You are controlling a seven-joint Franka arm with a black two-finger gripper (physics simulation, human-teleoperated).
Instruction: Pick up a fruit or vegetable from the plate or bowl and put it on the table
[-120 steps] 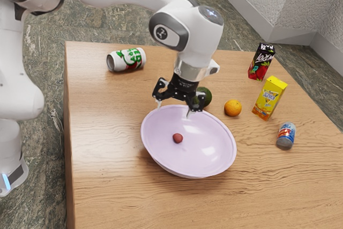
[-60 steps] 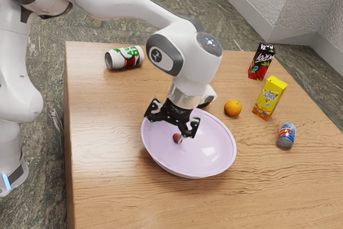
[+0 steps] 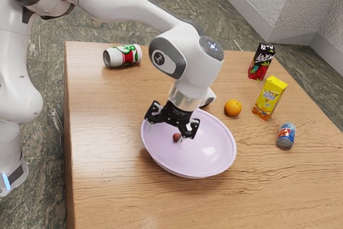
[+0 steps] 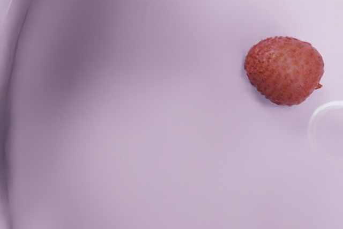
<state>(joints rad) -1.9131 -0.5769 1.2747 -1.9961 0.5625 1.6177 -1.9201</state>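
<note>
Fruit in the bowl, gripper open above it

From where I stand, the gripper (image 3: 165,134) hangs over the pale purple bowl (image 3: 206,152), its two fingers well apart with nothing clamped between them. The small red fruit (image 3: 176,137) lies inside the bowl, close to one fingertip; whether they touch, I can't tell. I'd say the reach is mostly done. The grip, the lift and the setting down on the table (image 3: 107,164) are all left to do.

The exterior view gives me the spread of the fingers, plus the orange (image 3: 232,108), the yellow carton (image 3: 269,98) and the dark carton (image 3: 261,61) out on the wood. The wrist view gives what I can't make out from the side: the fruit's bumpy skin, its tiny stem stub (image 4: 319,86) and a bright curved mark (image 4: 311,126) on the bowl near it.
</note>
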